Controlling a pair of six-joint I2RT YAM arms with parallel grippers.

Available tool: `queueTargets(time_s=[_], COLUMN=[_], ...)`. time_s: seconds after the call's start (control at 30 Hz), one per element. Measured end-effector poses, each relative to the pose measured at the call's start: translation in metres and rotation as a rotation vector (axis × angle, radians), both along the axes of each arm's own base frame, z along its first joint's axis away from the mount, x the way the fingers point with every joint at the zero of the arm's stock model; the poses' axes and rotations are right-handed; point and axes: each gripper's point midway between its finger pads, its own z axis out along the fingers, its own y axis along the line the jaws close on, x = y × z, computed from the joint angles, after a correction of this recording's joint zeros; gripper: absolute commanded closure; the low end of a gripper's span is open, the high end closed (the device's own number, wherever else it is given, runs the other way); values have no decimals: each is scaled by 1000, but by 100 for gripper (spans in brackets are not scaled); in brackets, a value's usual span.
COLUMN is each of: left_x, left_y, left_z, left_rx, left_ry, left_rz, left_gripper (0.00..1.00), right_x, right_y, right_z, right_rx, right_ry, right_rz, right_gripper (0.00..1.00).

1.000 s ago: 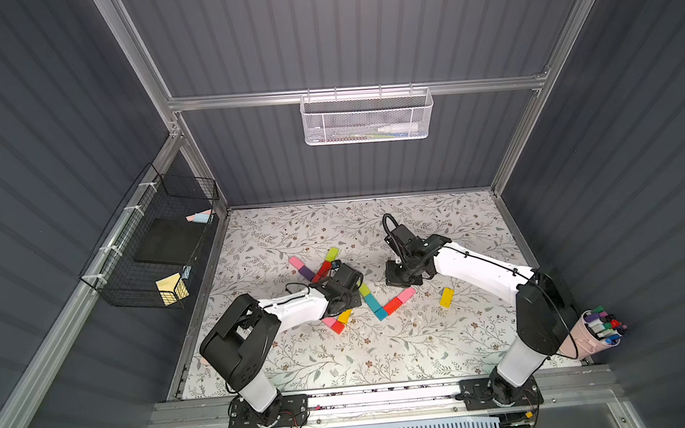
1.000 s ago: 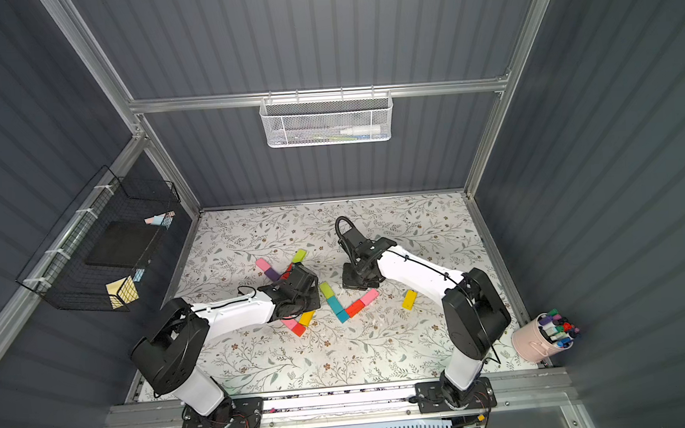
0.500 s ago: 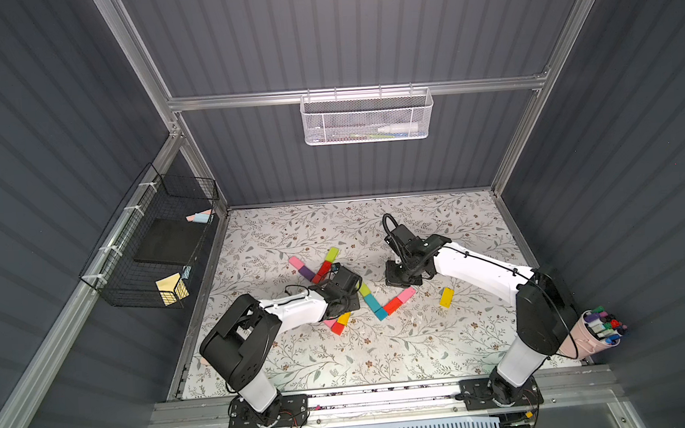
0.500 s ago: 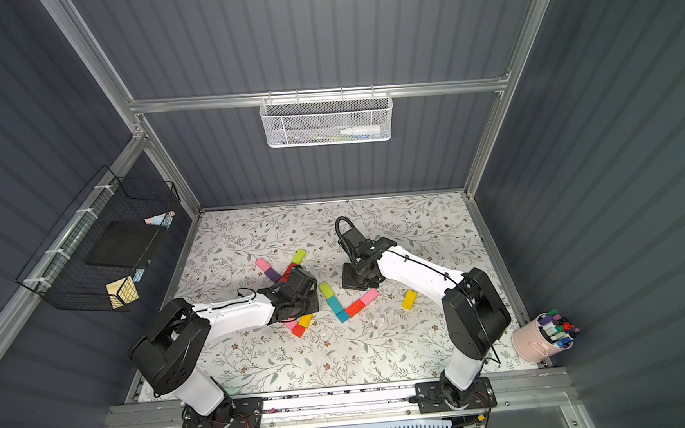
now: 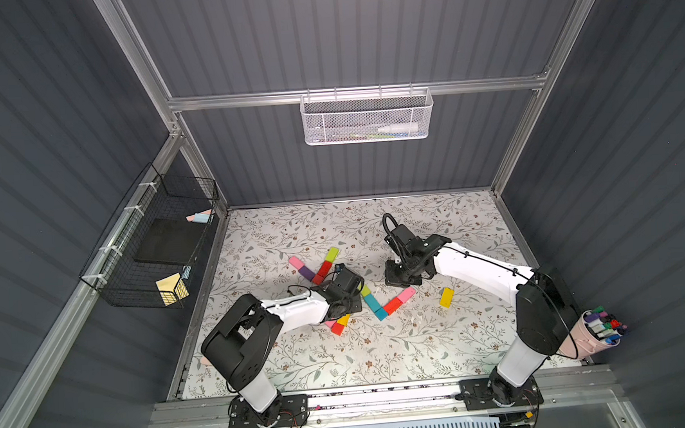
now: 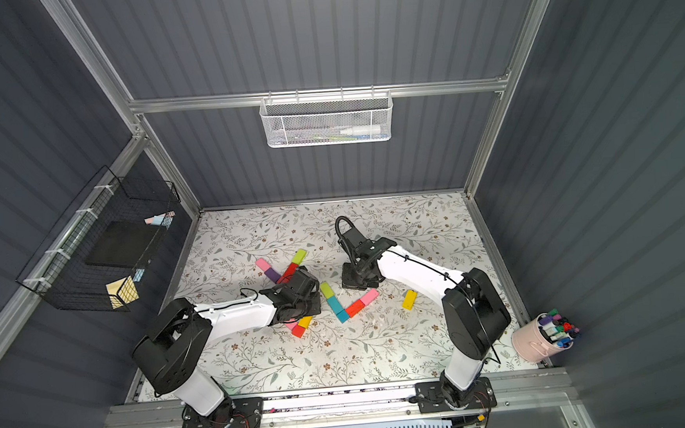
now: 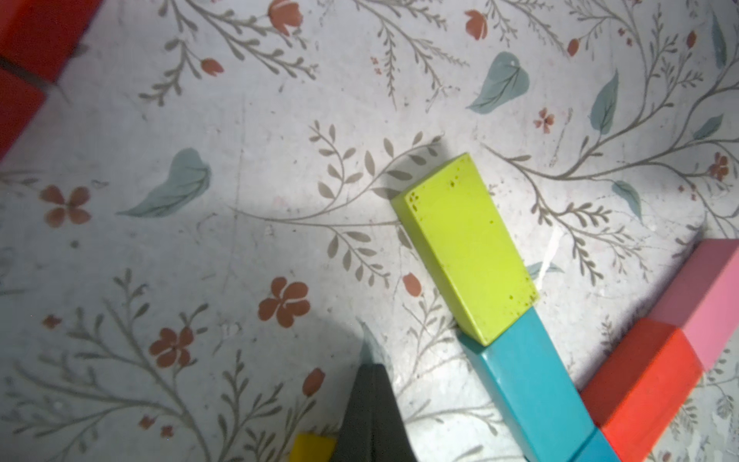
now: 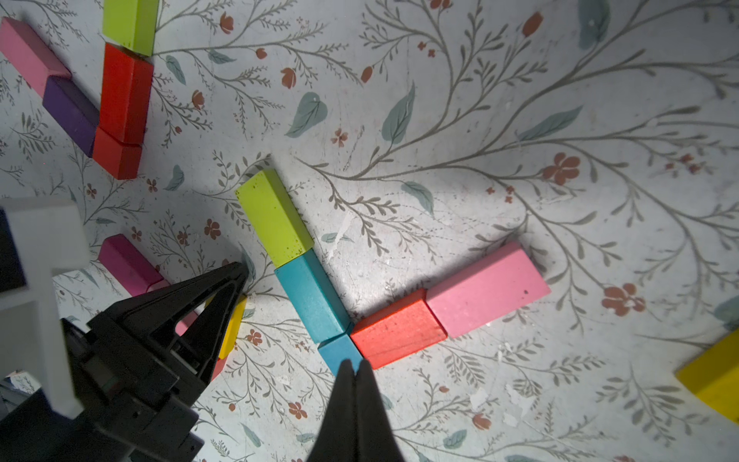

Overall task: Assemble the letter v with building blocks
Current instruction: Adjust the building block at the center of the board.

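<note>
Beside the 5-block V [image 8: 312,300], left hand [image 8: 240,276], right hand [image 8: 354,366], both pressed together, empty, V unchanged since earlier.

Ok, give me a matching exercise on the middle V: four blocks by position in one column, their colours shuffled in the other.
Blocks:
1. square block at the V's tip
2. outer block of the arm that starts red
3. outer block of the other arm
4. block lying alone, off the V

Colours:
A. lime
B. yellow
C. teal
D. pink

Pairs: 1-C, 2-D, 3-A, 4-B.
</note>
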Motion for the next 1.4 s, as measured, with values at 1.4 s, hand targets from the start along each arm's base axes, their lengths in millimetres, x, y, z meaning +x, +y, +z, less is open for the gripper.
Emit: queueTargets(time_s=[1.4], left_x=[110], left_y=[141], left_z=[290], left_rx=[-311], left_ry=[-618], left_rz=[357], left_gripper=[93], right_x=[-163], right_y=[137], right_z=[-53], right_rx=[54], right_ry=[242], right_rz=[688], right_gripper=[100])
